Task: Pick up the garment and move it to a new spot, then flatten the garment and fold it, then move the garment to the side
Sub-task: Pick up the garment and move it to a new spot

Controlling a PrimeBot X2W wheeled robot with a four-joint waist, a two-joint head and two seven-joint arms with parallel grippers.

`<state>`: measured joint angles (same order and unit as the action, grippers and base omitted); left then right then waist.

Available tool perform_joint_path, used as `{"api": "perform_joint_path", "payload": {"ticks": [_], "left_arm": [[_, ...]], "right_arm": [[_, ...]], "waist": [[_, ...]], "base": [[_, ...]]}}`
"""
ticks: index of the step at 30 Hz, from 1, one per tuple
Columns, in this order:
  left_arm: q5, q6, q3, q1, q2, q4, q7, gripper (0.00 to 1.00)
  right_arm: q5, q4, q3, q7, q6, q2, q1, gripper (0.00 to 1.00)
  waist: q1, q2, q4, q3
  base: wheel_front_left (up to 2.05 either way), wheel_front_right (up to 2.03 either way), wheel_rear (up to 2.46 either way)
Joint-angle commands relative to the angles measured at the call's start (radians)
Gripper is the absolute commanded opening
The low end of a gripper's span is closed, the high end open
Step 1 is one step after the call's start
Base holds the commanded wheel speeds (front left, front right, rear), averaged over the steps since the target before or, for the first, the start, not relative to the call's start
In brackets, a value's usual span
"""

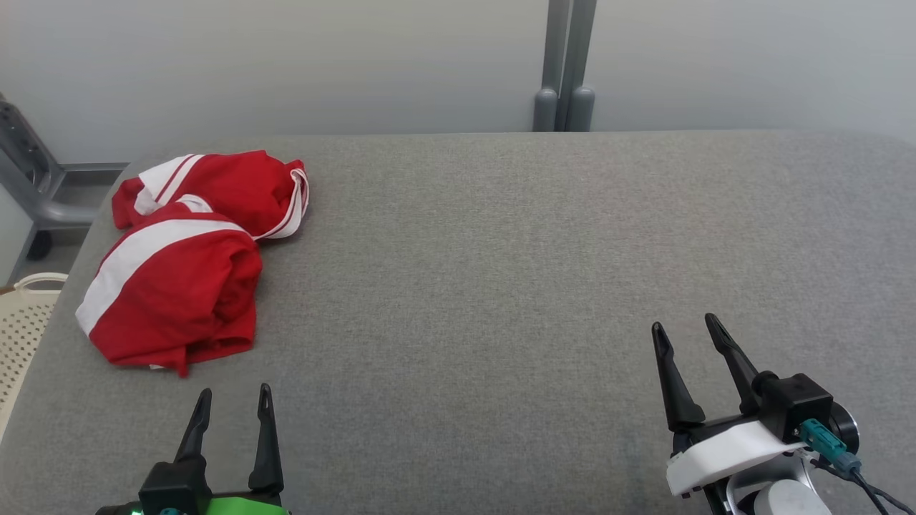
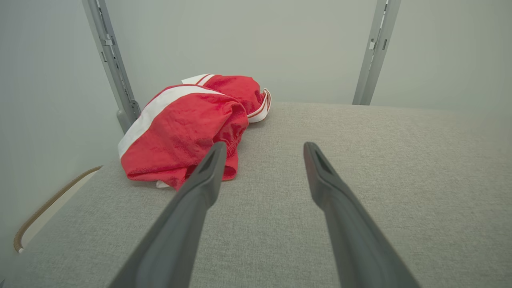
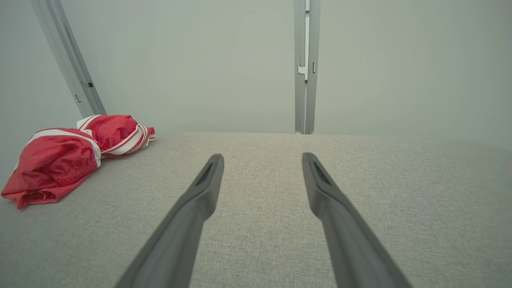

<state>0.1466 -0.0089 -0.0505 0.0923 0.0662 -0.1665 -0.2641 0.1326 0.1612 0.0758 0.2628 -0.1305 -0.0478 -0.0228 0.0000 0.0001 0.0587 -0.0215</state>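
Note:
A crumpled red garment [image 1: 189, 254] with white stripes lies bunched at the far left of the grey padded table [image 1: 501, 286]. My left gripper [image 1: 235, 397] stands open at the lower left, just in front of the garment's near edge and apart from it. In the left wrist view the red garment [image 2: 188, 128] sits ahead and to the left of my open left gripper [image 2: 262, 148]. My right gripper [image 1: 687, 325] is open at the lower right, far from the cloth. From the right wrist view the garment [image 3: 72, 156] shows at the far left, with the right gripper [image 3: 262, 158] empty.
A cream perforated basket [image 1: 21, 322] stands beside the table's left edge. Grey metal posts [image 1: 565, 64] rise behind the table against a pale wall. A grey frame leg [image 1: 32, 179] sits at the far left.

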Motion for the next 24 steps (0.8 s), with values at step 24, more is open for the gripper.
{"api": "perform_joint_path", "payload": {"ticks": [24], "left_arm": [[0.014, 0.018, 0.015, 0.024, 0.043, 0.030, 0.013, 1.00]], "right_arm": [[0.036, 0.004, 0.018, 0.003, 0.000, -0.005, 0.021, 1.00]], "waist": [[0.0000, -0.0001, 0.400, -0.029]], "base": [[0.00, 0.00, 0.00]]}}
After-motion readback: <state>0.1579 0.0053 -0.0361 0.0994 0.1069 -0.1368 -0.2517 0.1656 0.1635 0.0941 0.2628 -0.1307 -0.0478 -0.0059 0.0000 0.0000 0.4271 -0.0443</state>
